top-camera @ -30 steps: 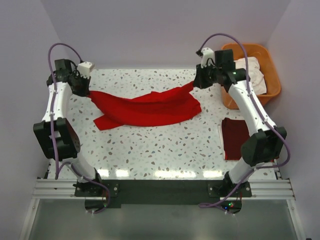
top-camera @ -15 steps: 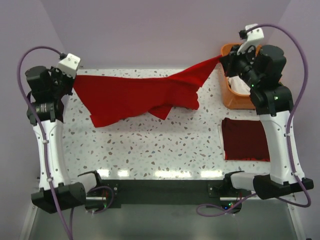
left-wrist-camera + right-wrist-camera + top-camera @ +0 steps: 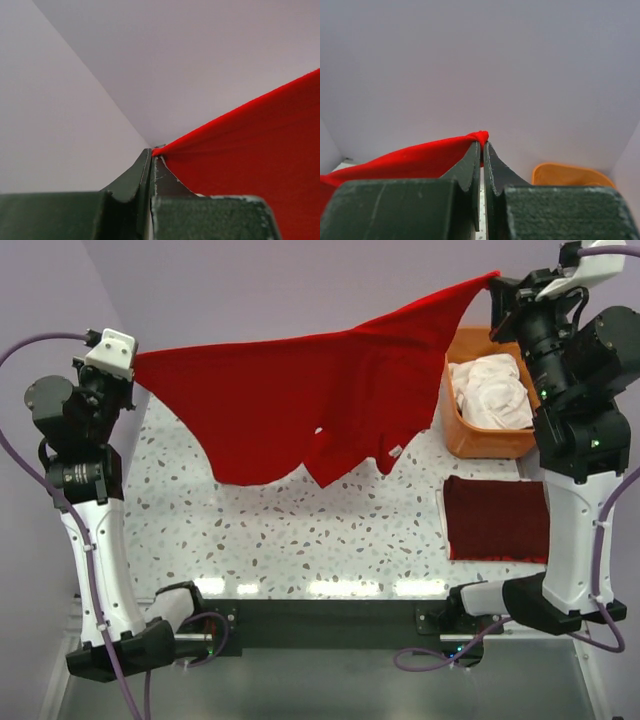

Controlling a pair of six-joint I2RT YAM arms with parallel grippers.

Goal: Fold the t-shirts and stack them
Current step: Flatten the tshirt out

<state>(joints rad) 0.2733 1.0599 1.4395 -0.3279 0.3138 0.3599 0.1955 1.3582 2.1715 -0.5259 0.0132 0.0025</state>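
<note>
A bright red t-shirt [image 3: 300, 405] hangs spread in the air between my two grippers, its lower edge dangling just above the speckled table [image 3: 300, 530]. My left gripper [image 3: 128, 365] is shut on its left corner, seen in the left wrist view [image 3: 153, 152] with red cloth [image 3: 260, 150] running off to the right. My right gripper [image 3: 492, 285] is shut on its right corner, held higher; the right wrist view [image 3: 483, 142] shows cloth [image 3: 410, 160] pinched at the tips. A folded dark red t-shirt [image 3: 495, 518] lies flat at the table's right.
An orange basket [image 3: 455, 435] at the back right holds a crumpled white garment [image 3: 492, 392]; its rim also shows in the right wrist view [image 3: 570, 175]. Purple walls close in the back and sides. Both arms stand tall at the table's left and right edges.
Both grippers have risen and moved apart, lifting the red t-shirt off the table and stretching it out in the air. The right gripper rose higher than the left.
</note>
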